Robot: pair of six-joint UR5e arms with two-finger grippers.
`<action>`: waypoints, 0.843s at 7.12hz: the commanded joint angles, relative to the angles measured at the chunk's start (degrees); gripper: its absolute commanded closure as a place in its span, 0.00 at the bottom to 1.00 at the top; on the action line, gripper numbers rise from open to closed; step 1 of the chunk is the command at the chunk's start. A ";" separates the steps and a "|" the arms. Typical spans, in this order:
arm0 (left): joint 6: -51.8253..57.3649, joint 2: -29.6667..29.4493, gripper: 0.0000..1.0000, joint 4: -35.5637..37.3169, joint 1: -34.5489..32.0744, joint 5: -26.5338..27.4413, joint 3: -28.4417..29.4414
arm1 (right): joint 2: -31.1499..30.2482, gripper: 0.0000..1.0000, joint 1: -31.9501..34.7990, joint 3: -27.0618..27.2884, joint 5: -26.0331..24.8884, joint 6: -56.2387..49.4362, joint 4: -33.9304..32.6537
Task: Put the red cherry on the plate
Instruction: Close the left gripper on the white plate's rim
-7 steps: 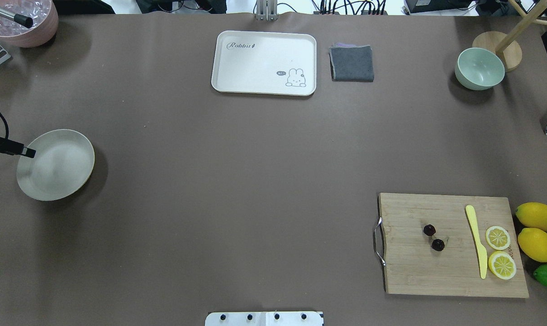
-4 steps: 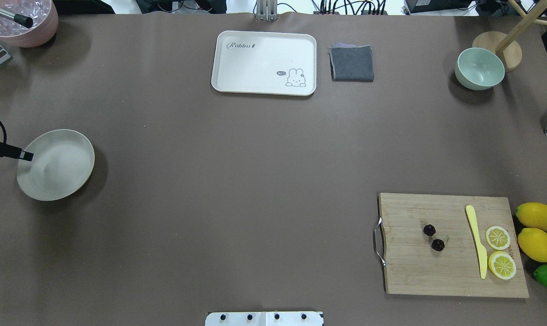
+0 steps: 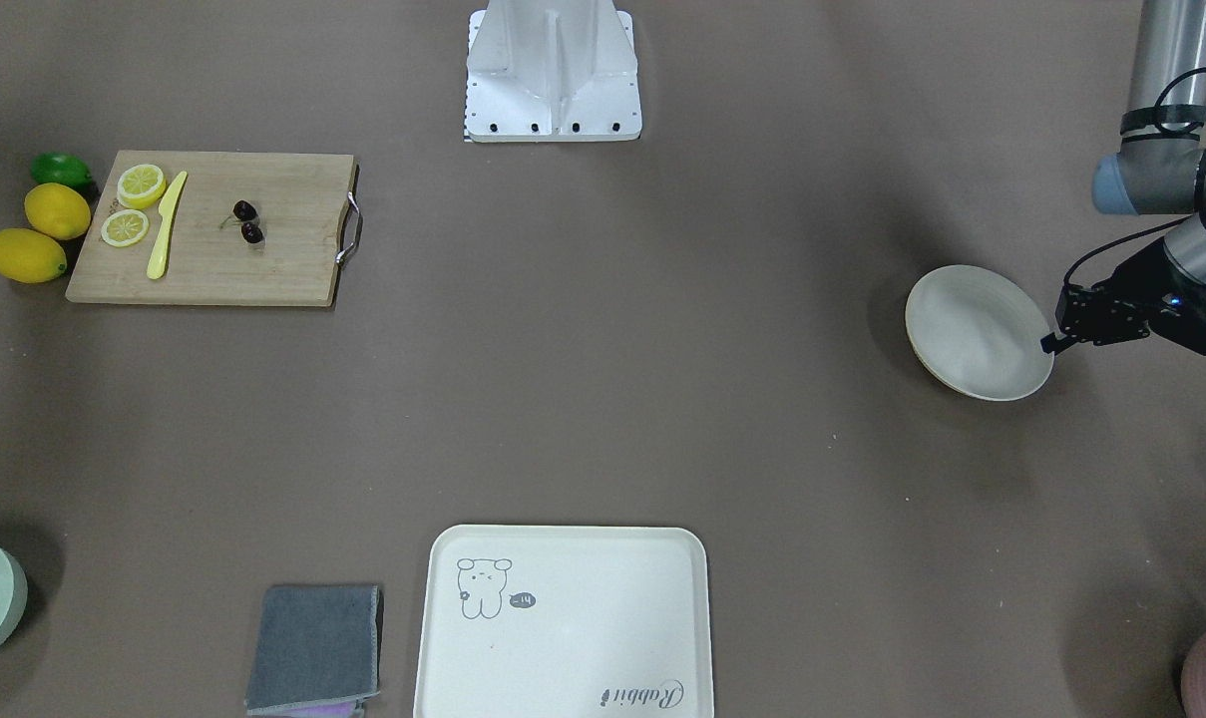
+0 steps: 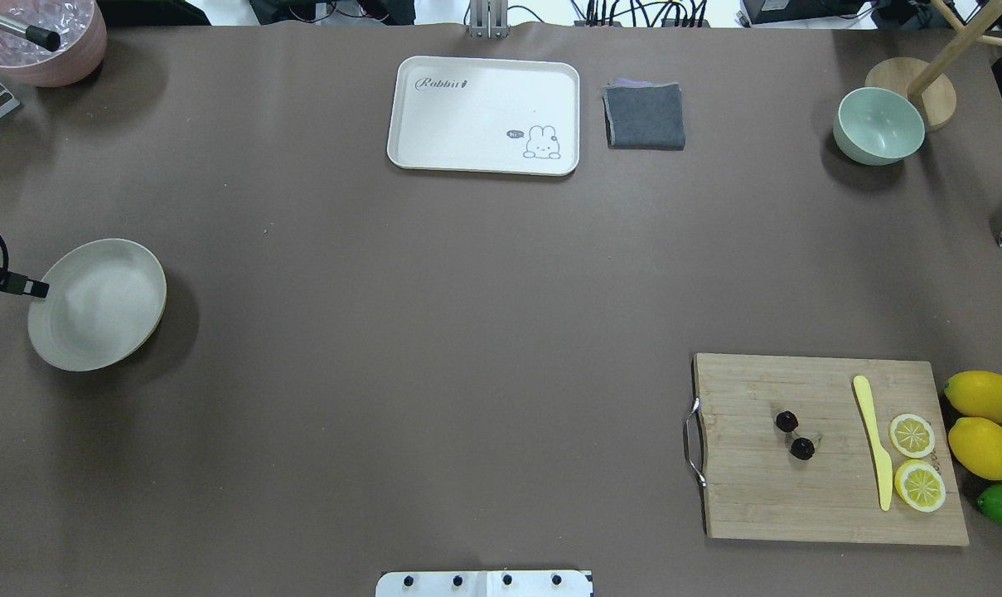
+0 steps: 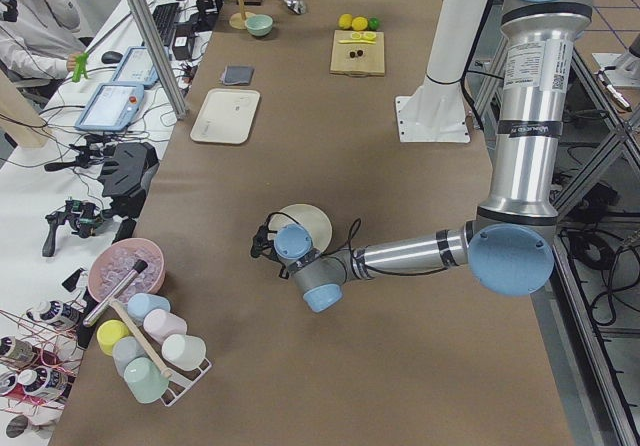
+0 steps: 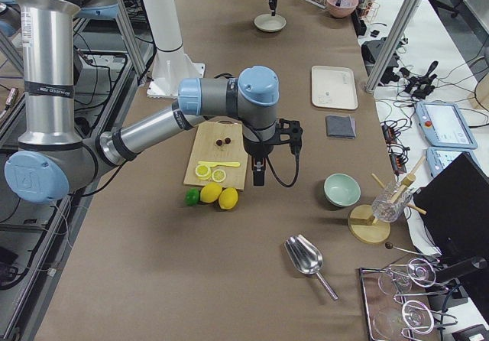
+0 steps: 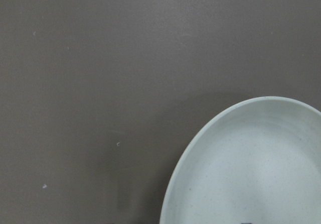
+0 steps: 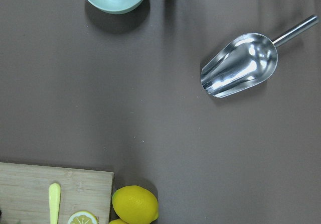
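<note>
Shifted: the plate (image 4: 94, 319) sits nearer the left fingers (image 4: 36, 288), at its rim. The left grip is closed on it; you can't read whether the right is open. The red cherry (image 4: 786, 420), on the board: light, slick. Take the stems.

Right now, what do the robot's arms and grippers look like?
Both the left arm and right arm are shiny silver tubes with pale blue round joint caps and small black lettering. The left gripper and right gripper are black and boxy, trailing looping black cables.

Board (image 4: 766, 506) tan wood-grain; red cherry (image 4: 802, 448) near-black; plate (image 4: 94, 304) cream; bowl (image 4: 878, 126) pale green; tray (image 4: 467, 112) cream, rabbit drawing.
</note>
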 commanded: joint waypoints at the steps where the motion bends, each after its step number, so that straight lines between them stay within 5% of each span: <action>1: -0.85 0.04 1.00 0.55 0.41 -0.32 -1.66 | 0.03 0.00 -0.06 0.05 0.03 -0.05 -0.07; 4: -11.39 -0.92 1.00 15.96 -2.39 -12.87 -17.80 | 0.12 0.00 -0.06 0.05 0.03 0.03 -0.07; 6: -14.21 -3.89 1.00 34.30 -2.49 -13.16 -31.50 | 0.12 0.00 -0.06 0.31 0.03 -0.05 -0.07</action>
